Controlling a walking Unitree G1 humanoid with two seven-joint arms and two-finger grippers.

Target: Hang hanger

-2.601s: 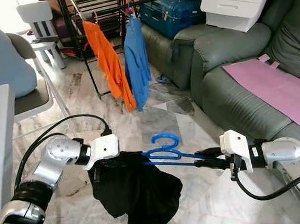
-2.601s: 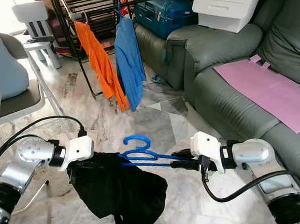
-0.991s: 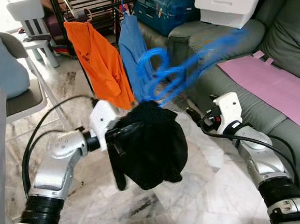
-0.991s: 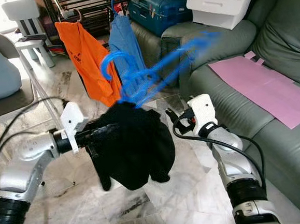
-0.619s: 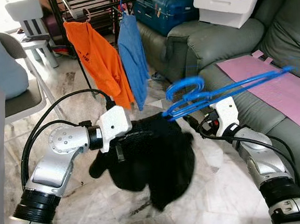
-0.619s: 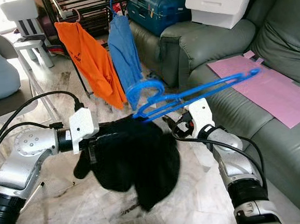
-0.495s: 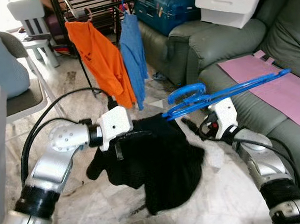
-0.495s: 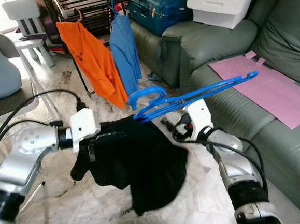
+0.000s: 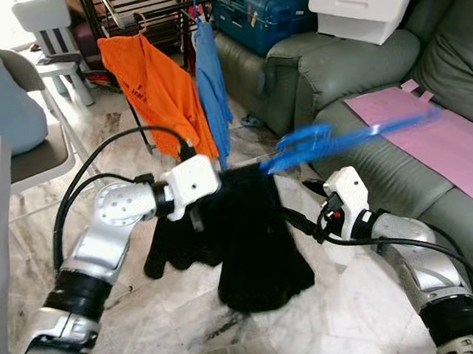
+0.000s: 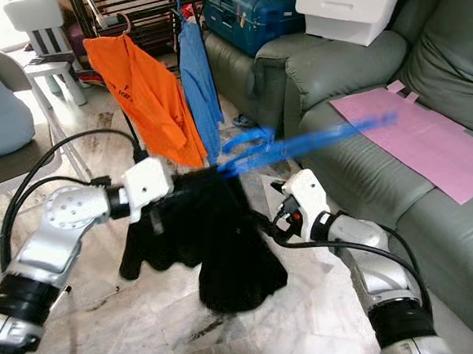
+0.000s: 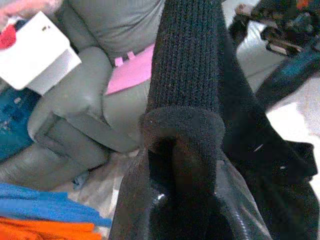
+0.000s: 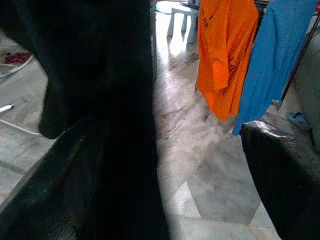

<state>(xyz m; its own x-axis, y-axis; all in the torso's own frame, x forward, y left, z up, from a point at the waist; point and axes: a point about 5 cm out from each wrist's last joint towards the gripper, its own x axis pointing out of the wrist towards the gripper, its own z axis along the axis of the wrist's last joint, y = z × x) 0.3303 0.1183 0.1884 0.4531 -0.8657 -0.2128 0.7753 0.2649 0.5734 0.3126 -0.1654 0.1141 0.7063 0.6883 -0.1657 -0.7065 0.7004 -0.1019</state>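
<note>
Blue hanger (image 9: 344, 138) motion-blurred, outline unclear

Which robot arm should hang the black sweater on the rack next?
Probably the left. Its hand is shut on the black sweater, which carries the blue hanger, and is nearer the rack with the orange shirt. The right hand is open, low beside the sweater.

Garment (image 9: 253, 233) hanging mid-scene — hanger (image 9: 340, 142) above it, rack (image 9: 146, 12) behind, sofa (image 9: 358, 61) right.
</note>
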